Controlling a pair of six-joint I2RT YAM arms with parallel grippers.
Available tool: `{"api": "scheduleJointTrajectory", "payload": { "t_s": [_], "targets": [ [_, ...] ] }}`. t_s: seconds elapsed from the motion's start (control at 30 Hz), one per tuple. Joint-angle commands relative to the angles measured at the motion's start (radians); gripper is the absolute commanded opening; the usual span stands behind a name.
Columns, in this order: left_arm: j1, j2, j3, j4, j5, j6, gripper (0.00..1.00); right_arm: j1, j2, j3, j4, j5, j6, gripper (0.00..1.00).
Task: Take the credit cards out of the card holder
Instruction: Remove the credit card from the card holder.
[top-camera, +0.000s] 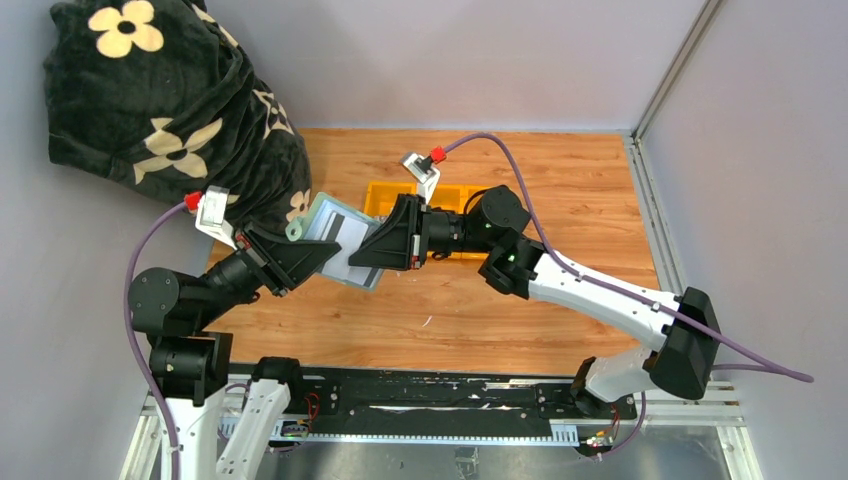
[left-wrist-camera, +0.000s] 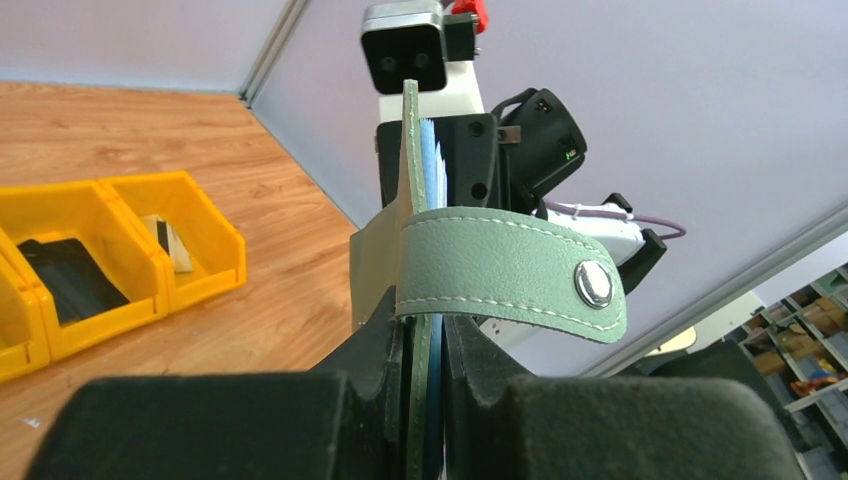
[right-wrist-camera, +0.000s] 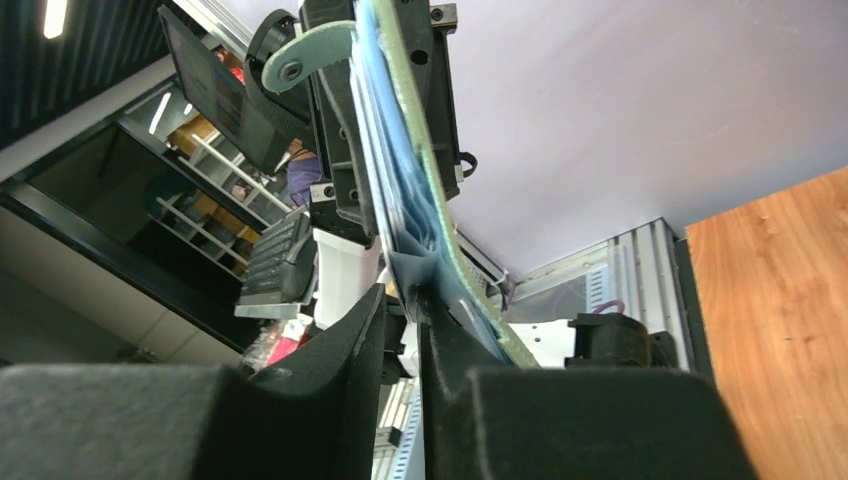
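Left gripper (left-wrist-camera: 428, 345) clamps the sage-green folding card holder (left-wrist-camera: 500, 265) in mid-air; the right gripper (right-wrist-camera: 402, 305) pinches its pale blue inner leaves (right-wrist-camera: 385, 180), perhaps a leaf rather than a credit card. Pulling then could drag the wallet free of that clamp. A yellow three-compartment plastic tray (left-wrist-camera: 200, 262) and black flowered blanket (top-camera: 150, 110) lie behind, not obstructing.

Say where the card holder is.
Top view, left of centre: the card holder is held aloft between the left gripper and right gripper, just left of the yellow tray.
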Motion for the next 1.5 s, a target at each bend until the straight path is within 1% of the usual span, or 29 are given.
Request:
{"api": "scheduleJointTrajectory", "payload": {
  "t_s": [0.0,0.07,0.1,0.43,0.63,0.8,0.87,1.1,1.23,1.33,1.37,1.43,1.47],
  "targets": [
    [-0.002,-0.010,-0.008,0.029,0.049,-0.020,0.05,0.010,0.009,0.042,0.097,-0.010,0.049,0.13],
    [-0.002,-0.010,-0.010,0.037,0.053,-0.028,0.09,0.006,0.005,0.024,0.107,-0.006,0.058,0.01],
    [-0.002,-0.010,-0.011,0.045,0.056,-0.035,0.11,0.005,0.001,0.015,0.114,-0.005,0.062,0.00],
    [-0.003,0.000,-0.030,0.122,0.067,-0.128,0.18,-0.006,-0.051,-0.104,0.221,-0.013,0.087,0.00],
    [-0.002,0.005,-0.025,0.143,0.073,-0.147,0.20,-0.009,-0.082,-0.163,0.220,-0.010,0.078,0.00],
    [-0.002,0.001,-0.025,0.141,0.069,-0.139,0.22,-0.010,-0.100,-0.167,0.173,0.004,0.050,0.00],
    [-0.003,-0.004,-0.029,0.137,0.066,-0.134,0.21,-0.010,-0.097,-0.155,0.173,0.001,0.048,0.00],
    [-0.002,-0.001,-0.009,0.103,0.054,-0.113,0.07,-0.010,-0.116,-0.191,0.160,-0.001,0.039,0.00],
    [-0.002,-0.002,-0.002,0.091,0.047,-0.105,0.06,-0.011,-0.138,-0.231,0.180,0.006,0.045,0.00],
    [-0.002,-0.003,-0.004,0.090,0.045,-0.104,0.05,-0.009,-0.141,-0.222,0.182,0.007,0.043,0.00],
    [-0.002,-0.004,-0.005,0.089,0.045,-0.103,0.05,-0.010,-0.138,-0.212,0.182,0.006,0.043,0.01],
    [-0.002,-0.003,-0.006,0.088,0.044,-0.103,0.05,-0.009,-0.130,-0.189,0.184,0.005,0.048,0.13],
    [-0.002,-0.004,-0.004,0.087,0.044,-0.101,0.05,-0.010,-0.125,-0.179,0.191,0.004,0.053,0.22]
  ]
}}
